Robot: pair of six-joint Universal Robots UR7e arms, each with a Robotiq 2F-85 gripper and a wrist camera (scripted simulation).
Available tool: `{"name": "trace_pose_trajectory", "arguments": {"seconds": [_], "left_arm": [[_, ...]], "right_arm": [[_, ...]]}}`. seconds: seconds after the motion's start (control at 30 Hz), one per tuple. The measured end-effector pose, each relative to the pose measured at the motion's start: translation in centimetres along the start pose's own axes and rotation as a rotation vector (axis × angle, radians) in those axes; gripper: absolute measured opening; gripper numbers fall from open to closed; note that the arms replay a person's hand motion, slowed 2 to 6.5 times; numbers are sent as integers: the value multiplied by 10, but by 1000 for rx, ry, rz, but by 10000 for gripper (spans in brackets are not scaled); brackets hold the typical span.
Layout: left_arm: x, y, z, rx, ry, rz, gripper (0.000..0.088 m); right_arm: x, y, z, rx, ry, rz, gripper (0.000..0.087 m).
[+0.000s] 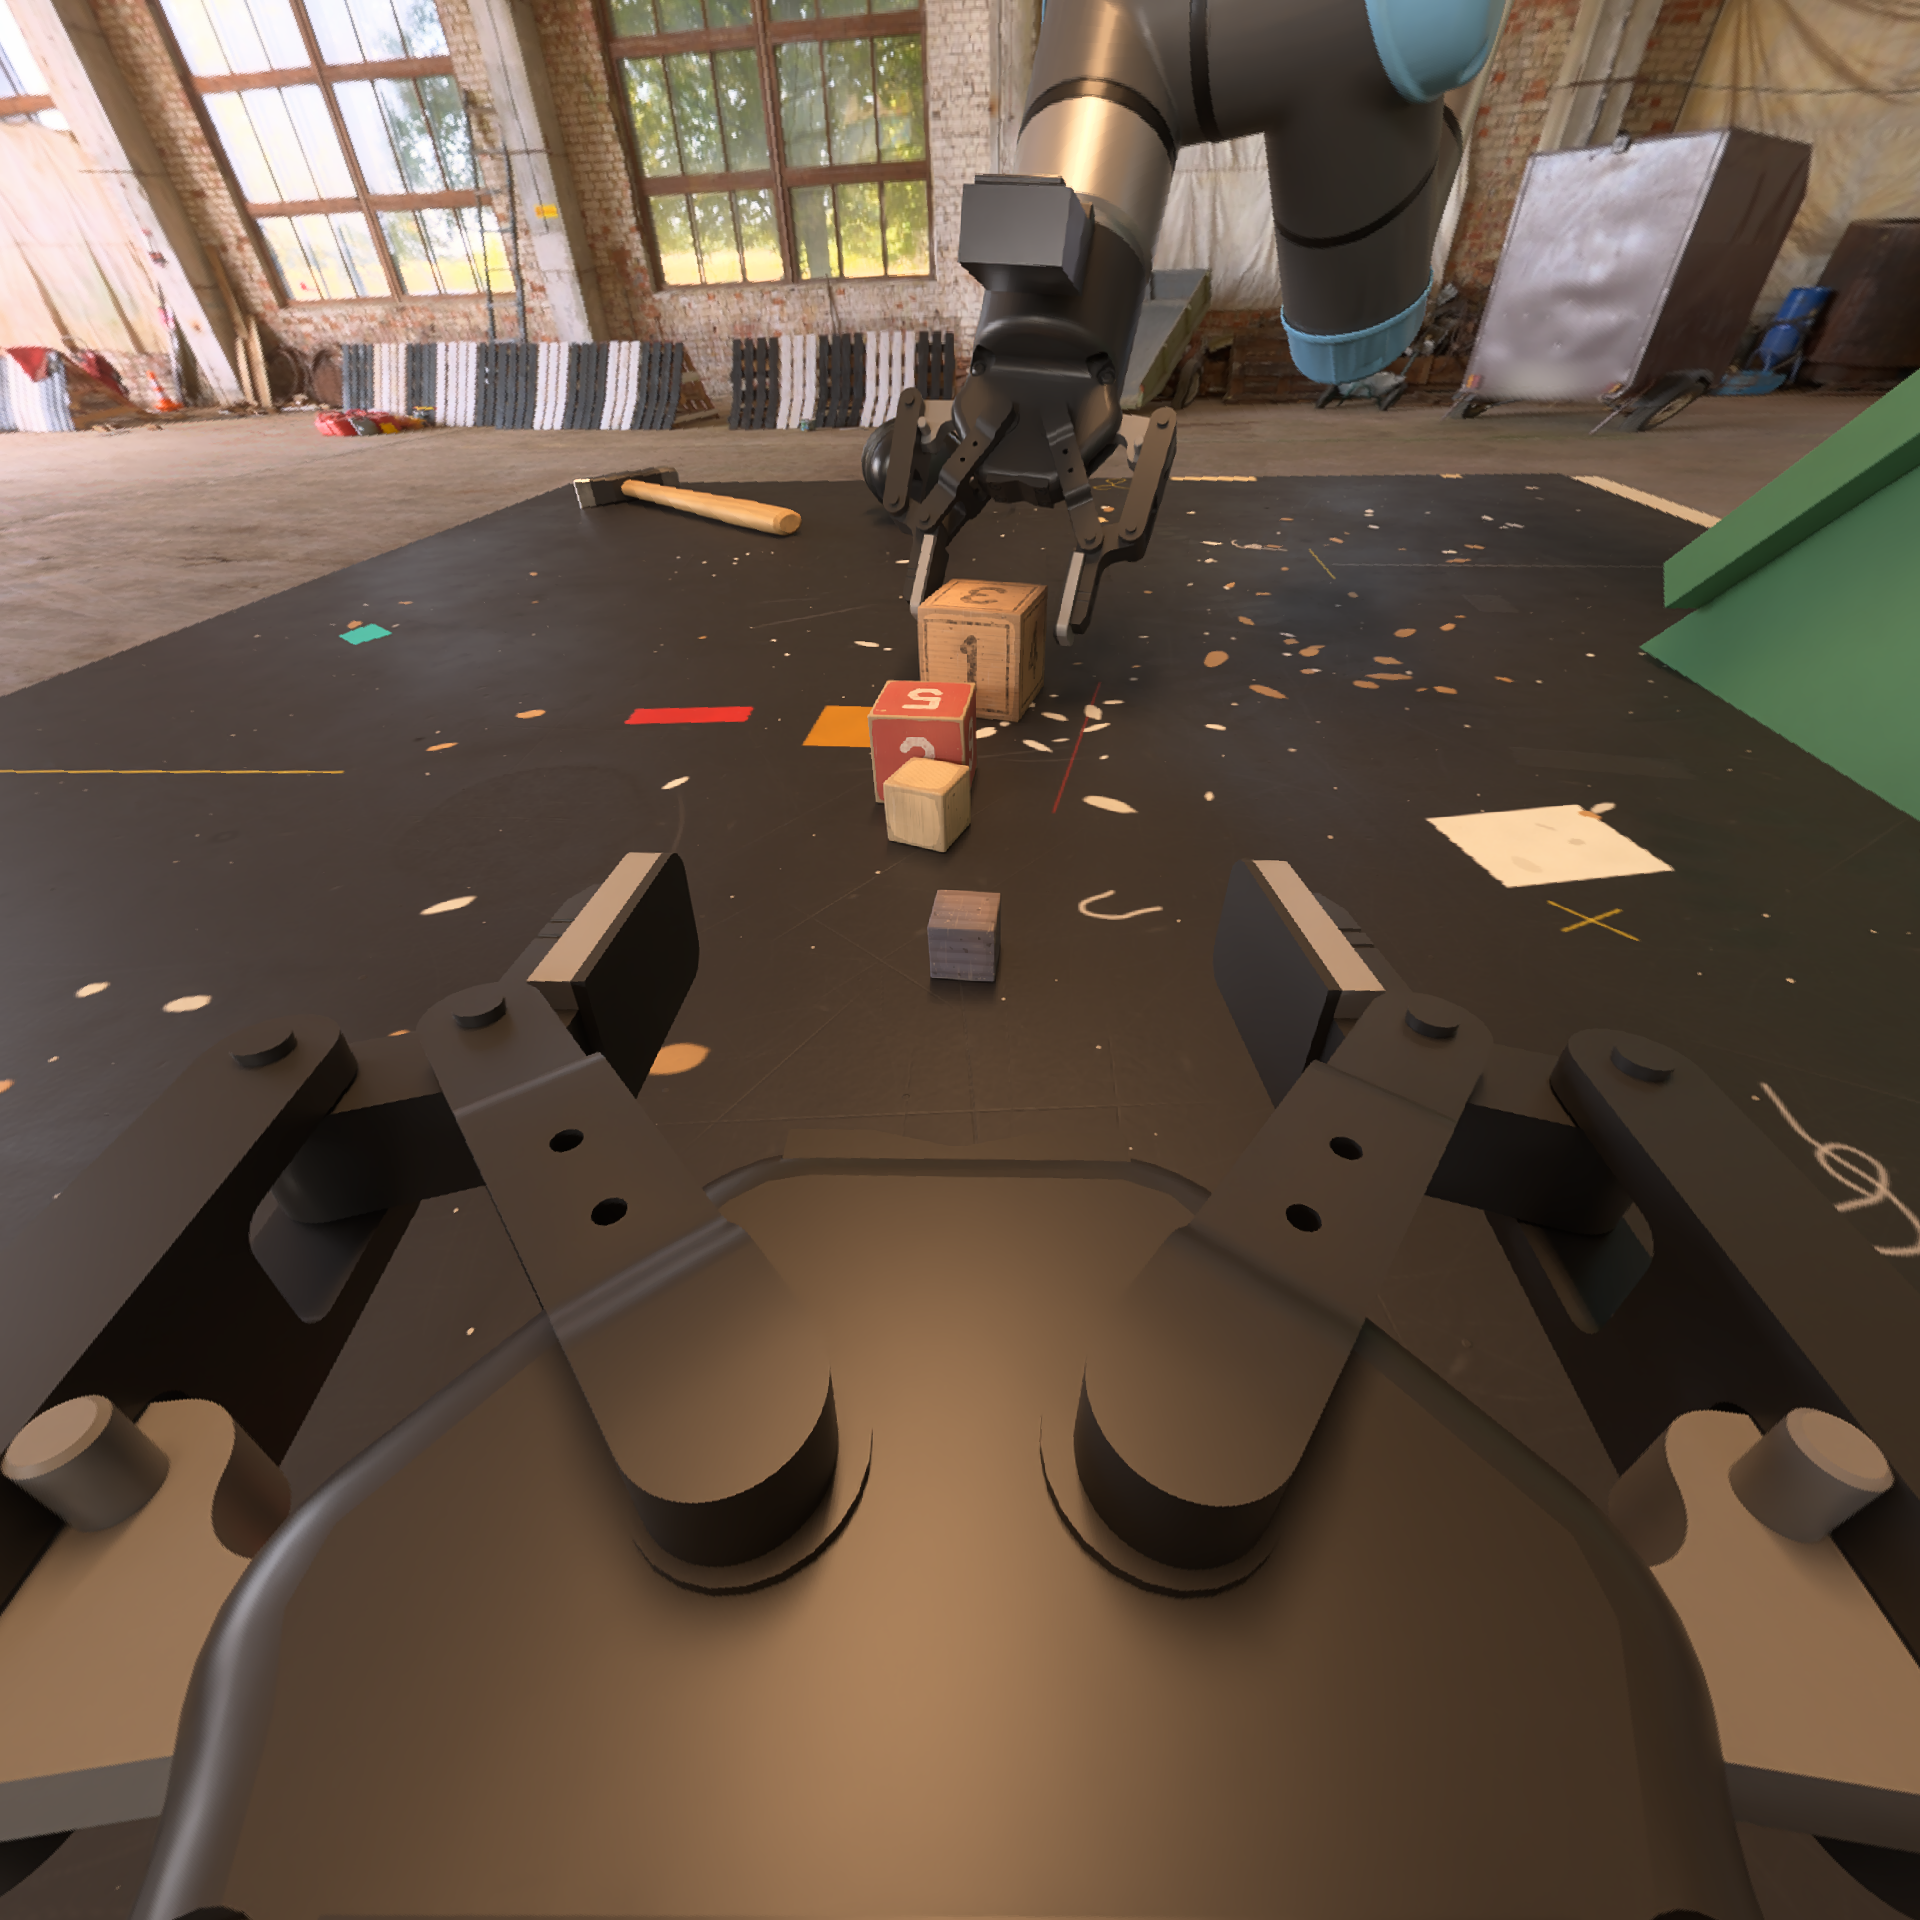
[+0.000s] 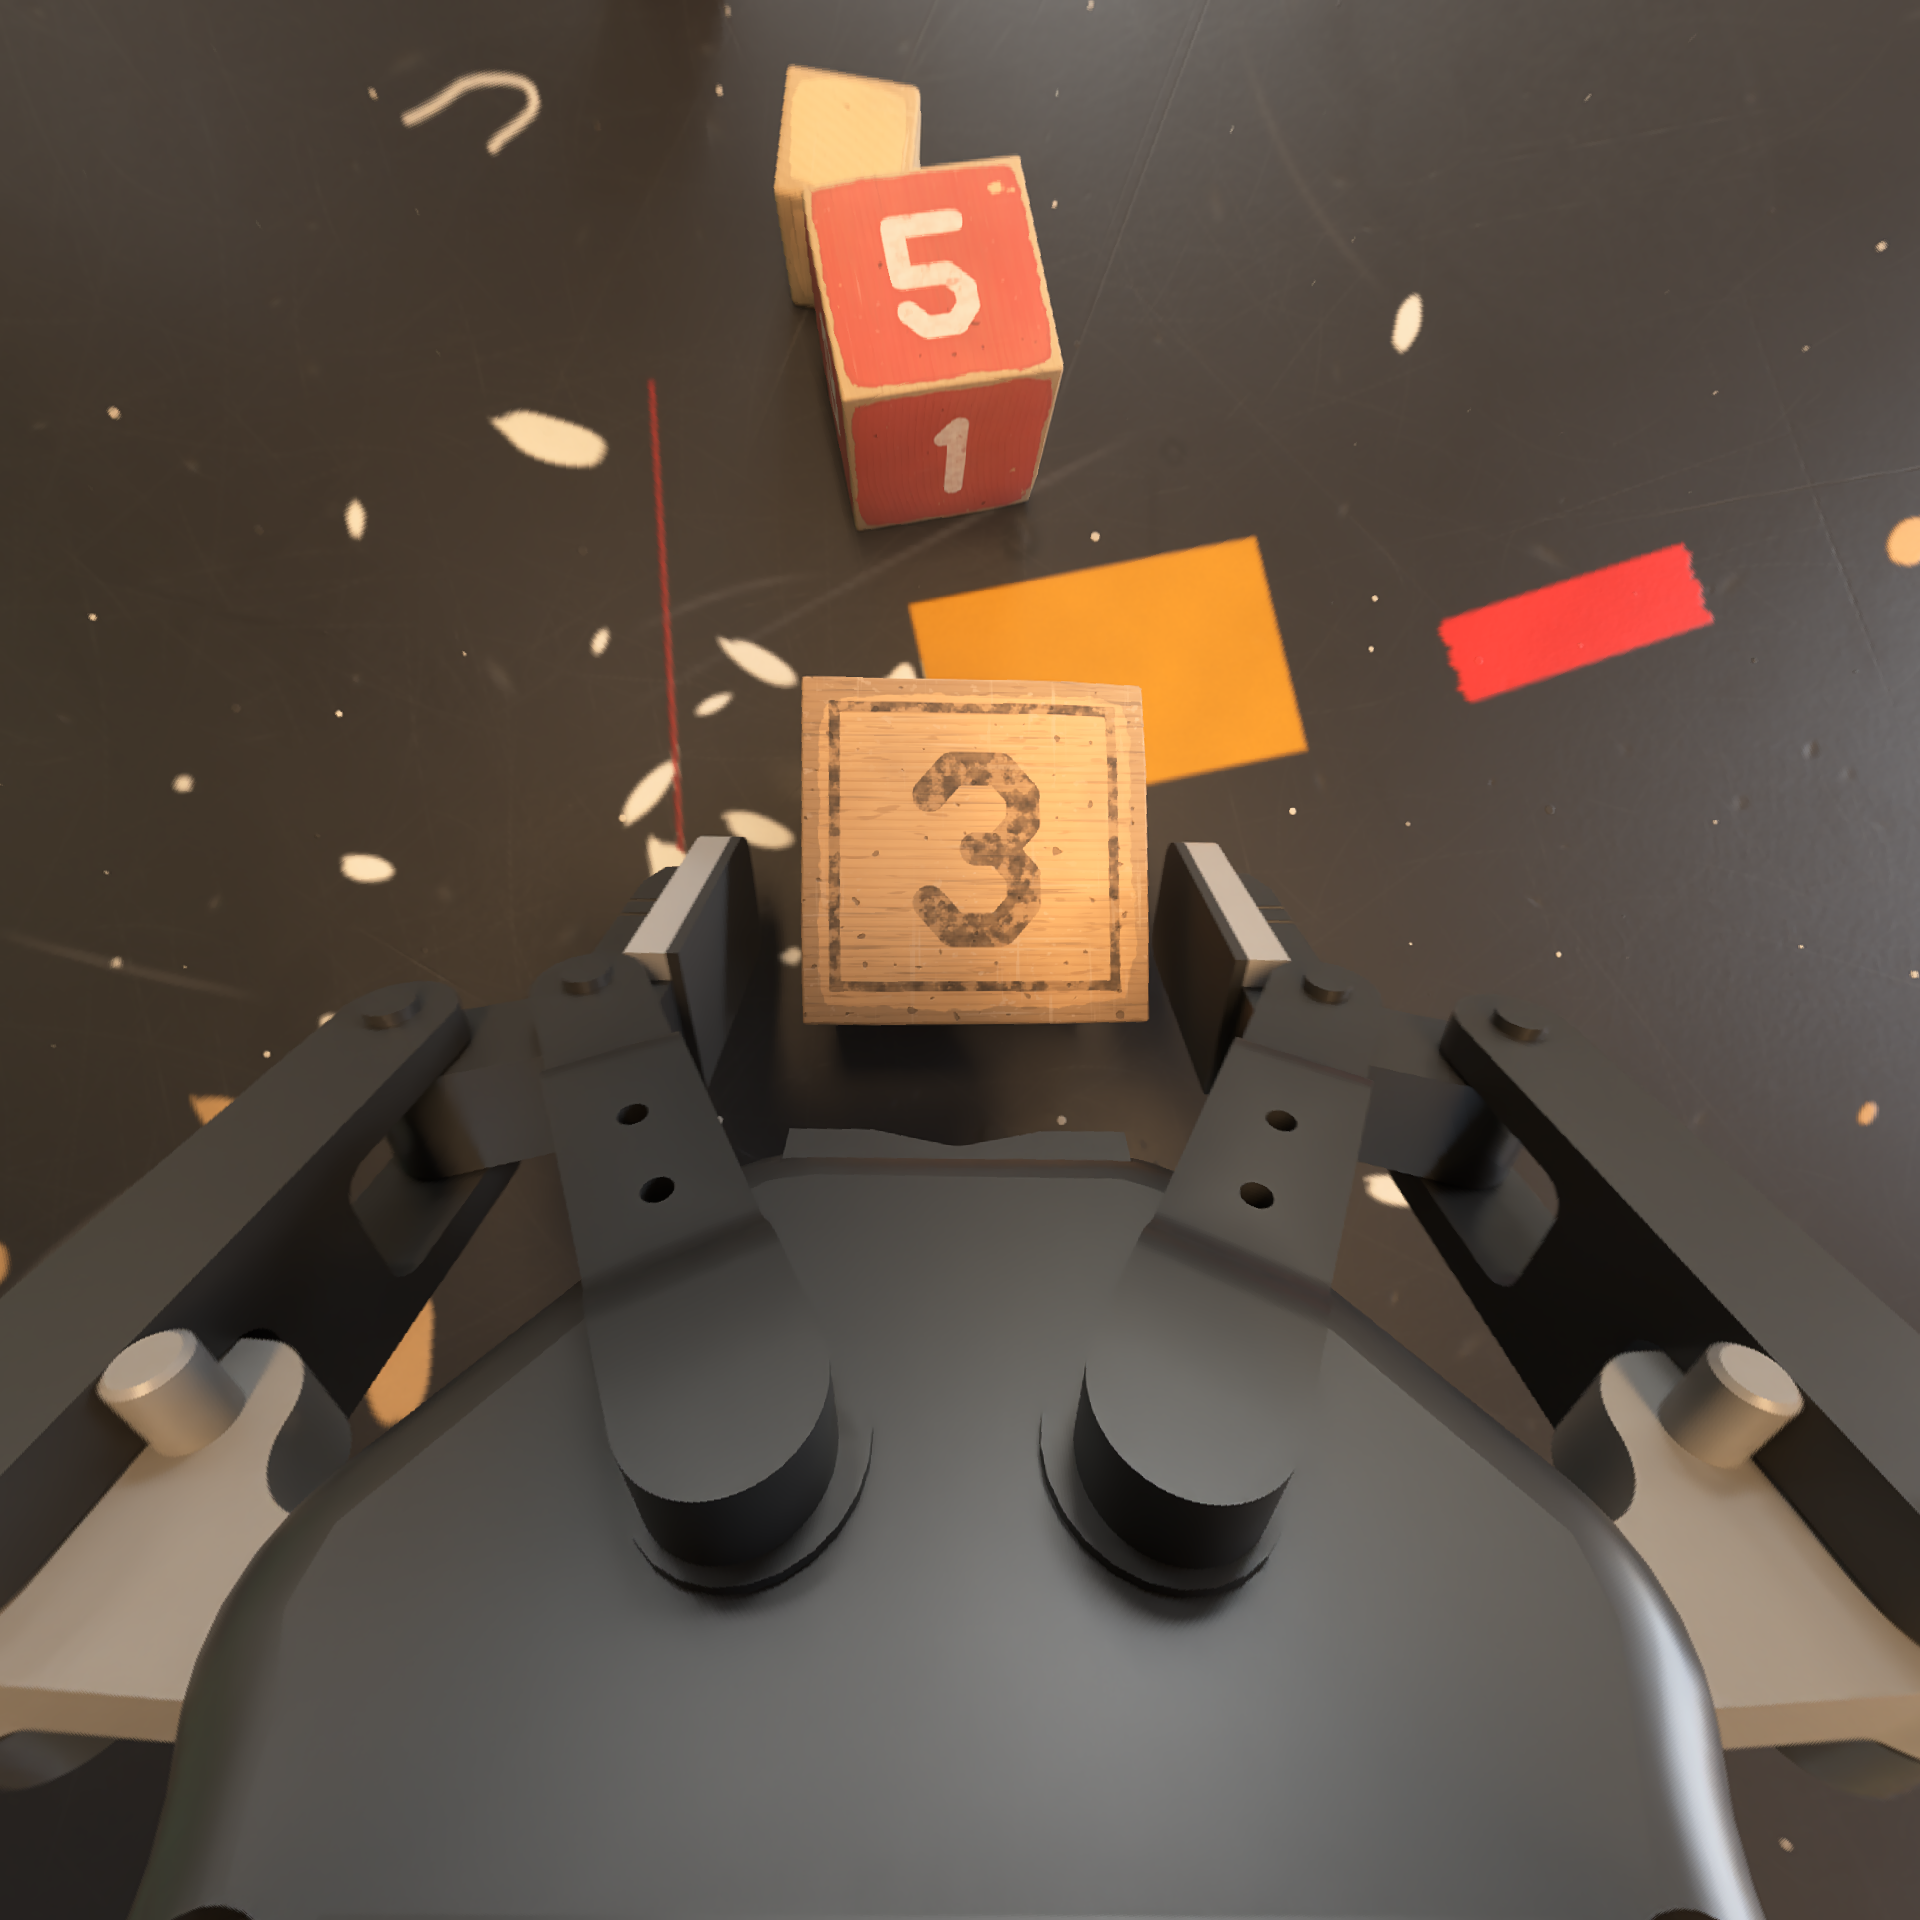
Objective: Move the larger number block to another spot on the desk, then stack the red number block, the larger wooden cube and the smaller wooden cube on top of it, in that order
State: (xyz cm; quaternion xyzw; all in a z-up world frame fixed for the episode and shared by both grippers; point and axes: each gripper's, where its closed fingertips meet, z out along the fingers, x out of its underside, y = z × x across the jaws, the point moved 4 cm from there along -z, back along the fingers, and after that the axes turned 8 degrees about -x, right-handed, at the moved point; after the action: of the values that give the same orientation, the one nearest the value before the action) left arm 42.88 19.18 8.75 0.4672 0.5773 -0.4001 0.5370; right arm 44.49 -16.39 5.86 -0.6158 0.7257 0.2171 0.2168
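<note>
My right gripper (image 2: 971, 914) is over the larger number block (image 2: 975, 850), one finger on each side, jaws spread, small gaps both sides, not gripping. Block sits on the desk (image 2: 312, 675). Red number block (image 2: 935, 343) is just beyond it, pale wooden cube (image 2: 842, 125) touching behind that. My left gripper (image 1: 956, 935) hangs wide apart, holding nothing, grey cube (image 1: 964, 933) ahead.

The right gripper (image 2: 971, 925) points steeply down, fingers (image 2: 707, 914) spread wide, one either side of the block (image 2: 975, 852), apparently not touching it. Its arm (image 1: 1122, 156) rises bent behind. The left gripper (image 1: 956, 935) is low and nearly level, fingers wide apart, nothing between them.
</note>
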Motion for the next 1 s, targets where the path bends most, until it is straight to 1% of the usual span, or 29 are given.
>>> {"name": "trace_pose_trajectory", "arguments": {"seconds": [0.03, 0.1, 0.13, 0.3, 0.5, 0.63, 0.8, 0.9, 1.0], "left_arm": [[0, 0, 0, 0, 1, 0, 854], [0, 0, 0, 0, 3, 1, 854], [0, 0, 0, 0, 4, 1, 854], [0, 0, 0, -2, 0, 1, 854], [0, 0, 0, -4, 0, 2, 854], [0, 0, 0, -2, 2, 3, 854], [0, -1, 0, 4, 2, 3, 854], [0, -1, 0, 7, 2, 1, 854], [0, -1, 0, 8, 2, 3, 854]], "right_arm": [[0, 0, 0, -1, 20, -3, 645], [-1, -1, 0, -2, 64, -8, 546], [-1, -2, 0, -1, 85, -10, 528], [-5, -3, -2, 18, 153, -9, 527], [-24, 0, -7, 36, 136, -5, 527], [-46, 6, -11, 34, 109, 11, 527], [-82, 16, -9, 26, 84, 5, 527], [-100, 22, -6, 8, 97, 7, 527], [-115, 25, -4, 12, 116, -1, 527]]}}
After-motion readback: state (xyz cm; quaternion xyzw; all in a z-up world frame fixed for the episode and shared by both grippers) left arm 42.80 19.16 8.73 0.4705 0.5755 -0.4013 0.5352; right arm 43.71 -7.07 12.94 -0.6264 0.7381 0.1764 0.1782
